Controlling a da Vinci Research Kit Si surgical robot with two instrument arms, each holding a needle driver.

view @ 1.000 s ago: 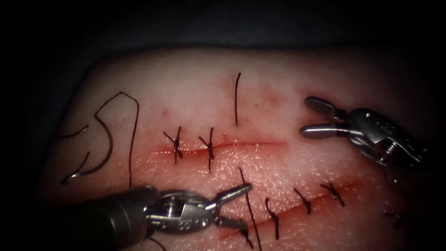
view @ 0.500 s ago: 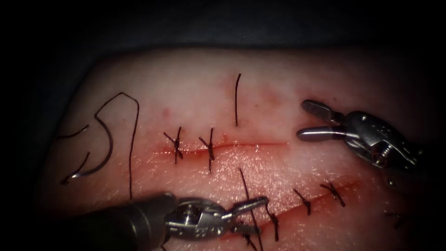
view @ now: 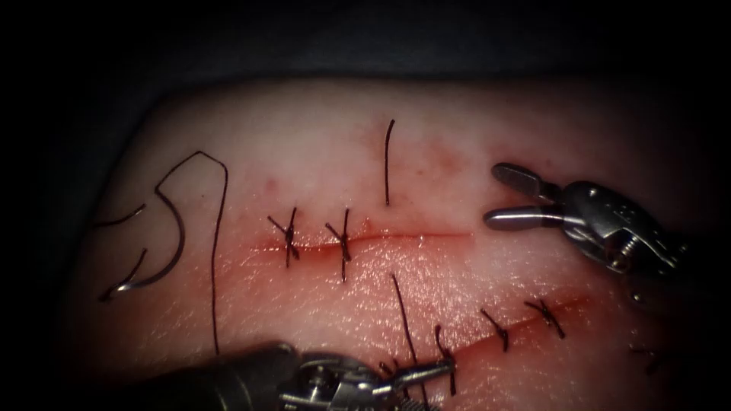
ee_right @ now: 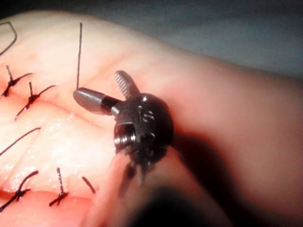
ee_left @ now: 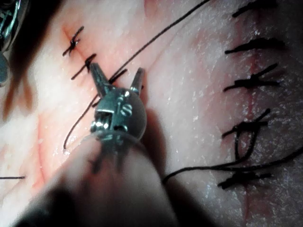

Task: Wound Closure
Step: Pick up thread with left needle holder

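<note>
We see both tools, left and right, agape and empty; the stiff, slippery needle lies free left of the cut, best gripped mid-curve.

Endoscope view: above and in front, looks down on tissue, moderately near. Wrist views: very close, along own shaft toward left tool and right tool. All share cut with stitches.

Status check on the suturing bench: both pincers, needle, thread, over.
Left pincer open, holding nothing, over the lower cut's stitches. Right pincer open, empty, right of the upper cut. Needle lying free on the tissue, far left, thread attached.
</note>
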